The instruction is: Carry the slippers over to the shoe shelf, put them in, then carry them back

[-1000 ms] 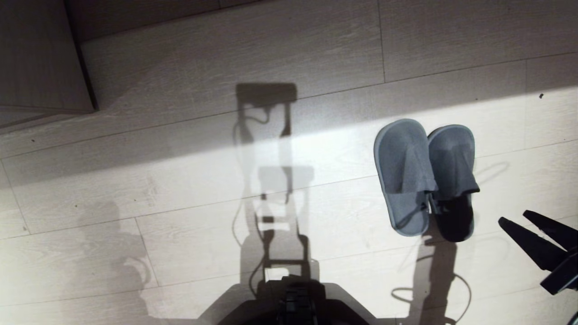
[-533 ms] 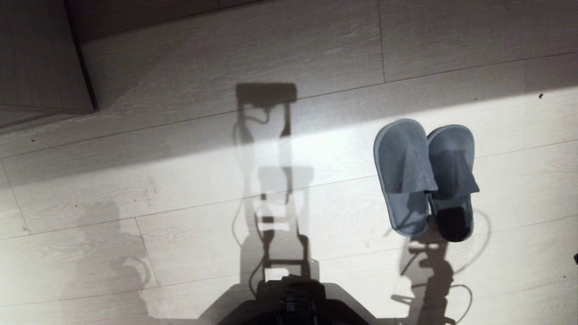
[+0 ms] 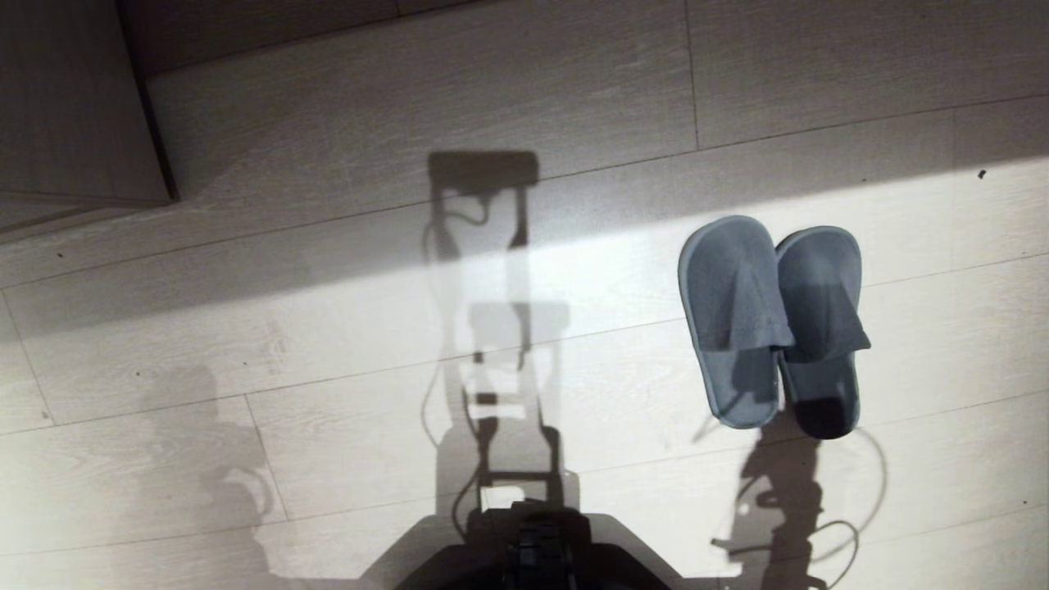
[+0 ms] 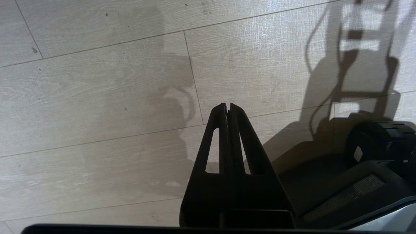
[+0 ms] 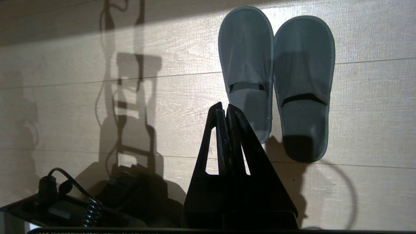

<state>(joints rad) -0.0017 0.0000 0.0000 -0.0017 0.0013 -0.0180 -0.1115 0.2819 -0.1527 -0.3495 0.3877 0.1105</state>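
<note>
The slippers (image 3: 770, 319), a blue-grey pair, lie side by side on the pale wood floor at the right of the head view, toes pointing away from me. In the right wrist view the slippers (image 5: 276, 74) lie just beyond my right gripper (image 5: 225, 105), which is shut, holds nothing and is apart from them, short of their heels. That gripper is outside the head view. My left gripper (image 4: 227, 105) is shut and empty over bare floor beside my base. The shoe shelf is out of view.
A grey-brown wood furniture corner (image 3: 74, 98) stands at the far left. My dark base (image 3: 537, 549) sits at the bottom centre, also in the left wrist view as the base (image 4: 373, 156). Shadows of my arms and cables fall across the floor.
My right gripper, open at the right edge of the head view a second ago, has left that view and shut. Its shadow has shifted below the slippers' heels. The slippers have not moved.
</note>
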